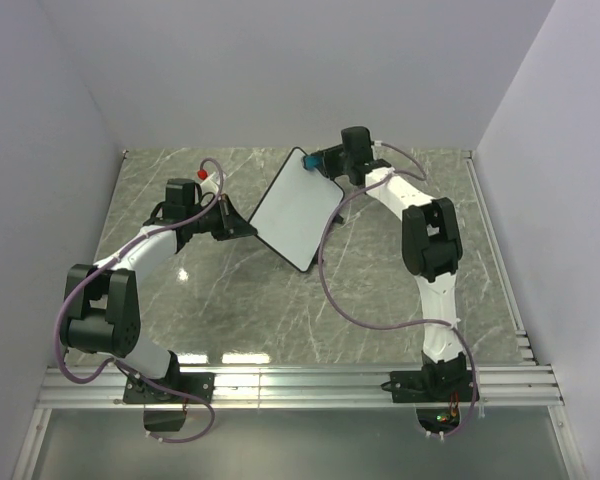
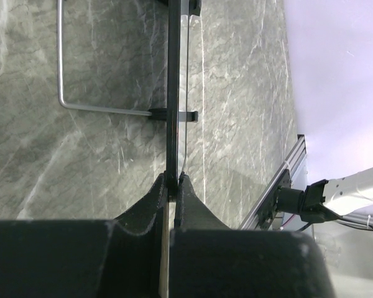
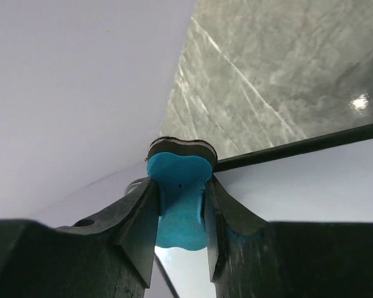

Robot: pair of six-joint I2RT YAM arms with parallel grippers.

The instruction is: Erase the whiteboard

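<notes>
Whiteboard [image 1: 298, 208] looks blank mid-frame, wiping seemingly done; left gripper [image 2: 173, 181] pinches its edge; right gripper [image 3: 180, 183] clamps blue eraser [image 3: 177, 169] at upper corner.

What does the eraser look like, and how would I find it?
Look at the grey marble table, then the whiteboard with the black frame near its middle. At the board's far corner, the right gripper pinches a small bright blue eraser. It is the only blue thing there.
</notes>
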